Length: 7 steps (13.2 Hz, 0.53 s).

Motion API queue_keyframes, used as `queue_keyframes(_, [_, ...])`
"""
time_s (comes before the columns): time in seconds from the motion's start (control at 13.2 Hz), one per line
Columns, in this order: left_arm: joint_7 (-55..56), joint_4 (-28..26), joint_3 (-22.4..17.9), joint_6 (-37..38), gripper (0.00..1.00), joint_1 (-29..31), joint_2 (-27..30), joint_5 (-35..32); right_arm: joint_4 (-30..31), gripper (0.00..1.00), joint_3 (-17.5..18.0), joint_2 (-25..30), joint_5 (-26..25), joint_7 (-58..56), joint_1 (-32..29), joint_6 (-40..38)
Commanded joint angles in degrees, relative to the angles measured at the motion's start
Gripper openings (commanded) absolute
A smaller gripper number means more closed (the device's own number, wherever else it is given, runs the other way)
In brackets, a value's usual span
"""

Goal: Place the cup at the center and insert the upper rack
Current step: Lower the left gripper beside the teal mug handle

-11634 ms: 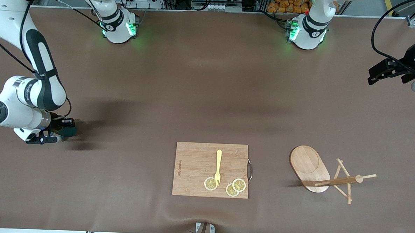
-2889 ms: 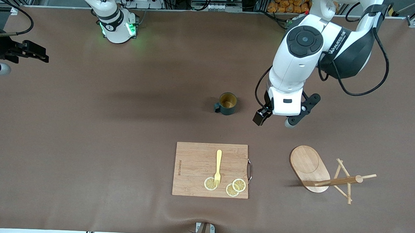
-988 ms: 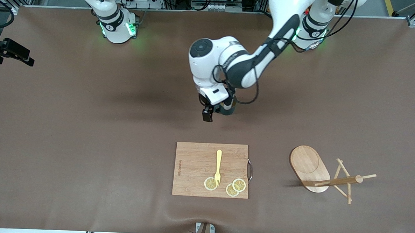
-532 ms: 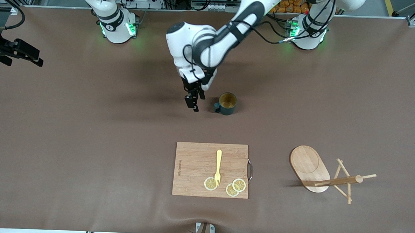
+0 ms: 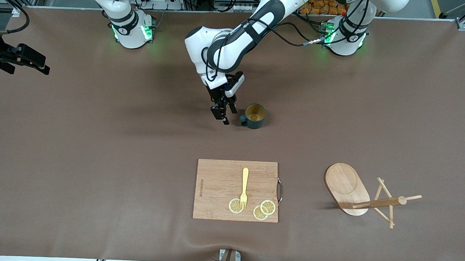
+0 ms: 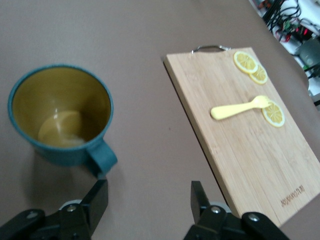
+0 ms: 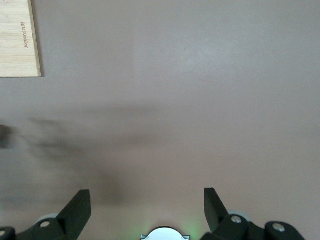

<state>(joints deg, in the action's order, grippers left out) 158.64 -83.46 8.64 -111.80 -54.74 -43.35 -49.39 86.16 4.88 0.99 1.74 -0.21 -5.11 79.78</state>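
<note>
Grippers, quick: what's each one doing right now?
Left gripper: open, empty, beside the cup at its handle.
Right gripper: open, empty, waiting over the right arm's end of the table.

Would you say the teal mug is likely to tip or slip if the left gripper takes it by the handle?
The cup stands upright and looks empty, so it is probably light. Held by its loop handle alone, it may swing or tilt. Its surface looks smooth, so the left gripper could slip.
</note>
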Motion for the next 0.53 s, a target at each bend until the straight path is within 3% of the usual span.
queue_keyframes(0.0, [11.2, -1.1, -0.3, 1.1, 0.72, -1.2, -1.7, -4.8, 0.1, 1.0, 0.0, 0.0, 0.5, 0.9, 0.7, -0.3])
queue_keyframes(0.23, [11.2, -0.7, -0.2, 1.0, 0.72, -2.2, -3.9, -6.4, 0.1, 1.0, -0.1, 0.0, 0.5, 0.9, 0.6, -0.6])
queue_keyframes(0.46, [11.3, -0.1, -0.2, 1.0, 0.64, -3.3, -5.7, -7.2, 0.0, 1.0, 0.0, 0.0, 0.5, 0.9, 0.5, -0.7])
